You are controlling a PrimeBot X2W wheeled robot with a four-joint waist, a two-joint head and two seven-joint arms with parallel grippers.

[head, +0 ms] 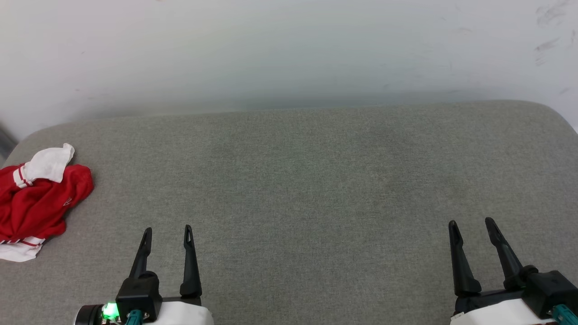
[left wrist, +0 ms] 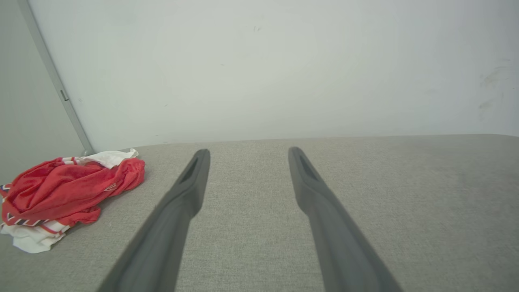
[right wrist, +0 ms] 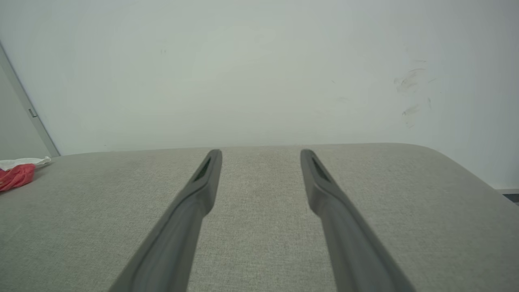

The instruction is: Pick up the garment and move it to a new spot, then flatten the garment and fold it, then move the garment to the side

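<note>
The crumpled red jersey-style shirt with white short sleeves and red-and-white striped trim (head: 43, 201) is lying in a heap at the far left edge of the grey woven fabric surface (head: 316, 180), on the robot's left. One white sleeve is sitting on top of the heap toward the pale, scuffed wall (head: 271, 54), and another white part is poking out at the near side. The lettering is partly hidden in the folds.

The left gripper (head: 168, 229) is hovering near the lower left of the head view, its two long dark fingers spread apart and holding nothing. It is sitting to the right of the shirt, near it but not touching. In the left wrist view the shirt (left wrist: 69, 190) is showing off to the left of the parted fingers.

The right gripper (head: 471, 221) is hanging at the lower right, well apart from the shirt, its fingers likewise splayed and empty above bare fabric.
</note>
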